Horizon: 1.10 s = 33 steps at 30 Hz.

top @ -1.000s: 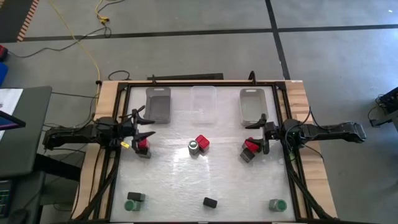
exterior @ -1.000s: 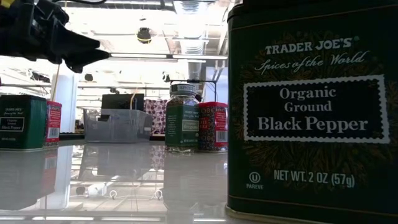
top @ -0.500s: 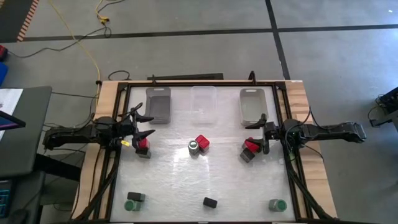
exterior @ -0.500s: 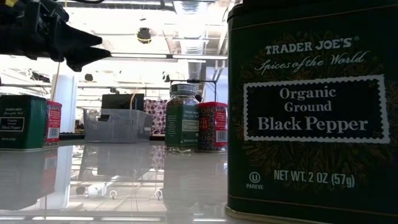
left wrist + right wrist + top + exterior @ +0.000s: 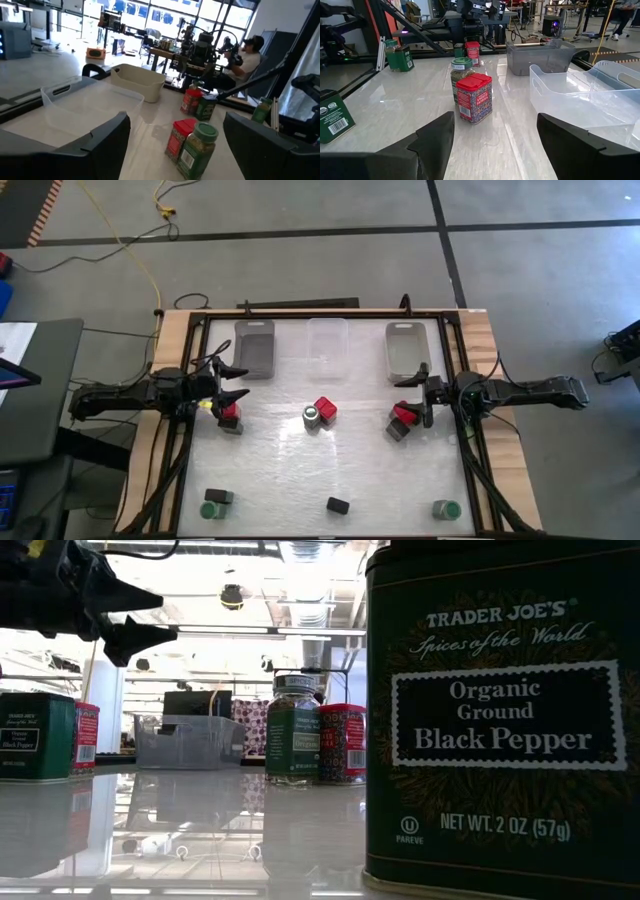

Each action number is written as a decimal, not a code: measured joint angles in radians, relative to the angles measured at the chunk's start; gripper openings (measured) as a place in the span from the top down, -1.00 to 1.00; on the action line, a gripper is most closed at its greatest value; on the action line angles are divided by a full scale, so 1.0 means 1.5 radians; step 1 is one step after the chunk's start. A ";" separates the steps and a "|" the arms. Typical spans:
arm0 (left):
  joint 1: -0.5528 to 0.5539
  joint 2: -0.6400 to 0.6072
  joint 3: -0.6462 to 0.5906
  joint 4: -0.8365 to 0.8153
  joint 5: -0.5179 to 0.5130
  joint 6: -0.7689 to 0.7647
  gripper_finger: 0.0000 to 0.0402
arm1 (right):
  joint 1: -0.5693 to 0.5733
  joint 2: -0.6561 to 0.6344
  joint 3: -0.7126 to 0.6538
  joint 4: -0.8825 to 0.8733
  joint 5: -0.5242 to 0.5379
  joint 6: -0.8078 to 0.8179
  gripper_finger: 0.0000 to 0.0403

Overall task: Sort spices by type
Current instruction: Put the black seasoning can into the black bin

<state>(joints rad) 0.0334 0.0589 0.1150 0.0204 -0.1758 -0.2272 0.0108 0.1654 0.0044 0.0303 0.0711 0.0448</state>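
Glossy white table (image 5: pixel 290 470), workshop room beyond. Three bins at 12 o'clock (image 5: pixel 328 342), all empty. Left gripper (image 5: pixel 228 383) and right gripper (image 5: pixel 415 395) spread, empty.

A red box (image 5: pixel 324 408) stands upright at the table's middle, touching a round jar (image 5: pixel 312 417) just beside it. Left of this pair, a red box (image 5: pixel 231 412) sits against a dark one. Right of the pair, a red box (image 5: pixel 404 414) touches a dark box (image 5: pixel 397 431). Along the near edge: a green jar with a dark box (image 5: pixel 214 504), a lone black box (image 5: pixel 338 504), a green-lidded jar (image 5: pixel 445 509)
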 joint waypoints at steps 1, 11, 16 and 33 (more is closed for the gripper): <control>0.000 0.000 0.000 0.000 0.000 0.004 -0.53 | 0.000 0.000 0.000 0.000 0.000 0.000 -0.55; 0.000 0.156 0.103 -0.028 0.014 0.102 -0.52 | 0.000 0.000 0.000 0.000 0.000 0.000 -0.55; 0.000 0.316 0.215 -0.090 0.022 0.097 -0.52 | 0.000 0.000 0.000 0.000 0.000 0.000 -0.55; -0.125 0.681 0.409 -0.419 0.044 0.067 -0.52 | 0.000 0.000 0.000 0.000 0.000 0.000 -0.55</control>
<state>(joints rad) -0.1541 1.0810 0.7285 -0.6076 -0.1093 -0.1270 0.0105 0.1652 0.0046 0.0303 0.0711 0.0448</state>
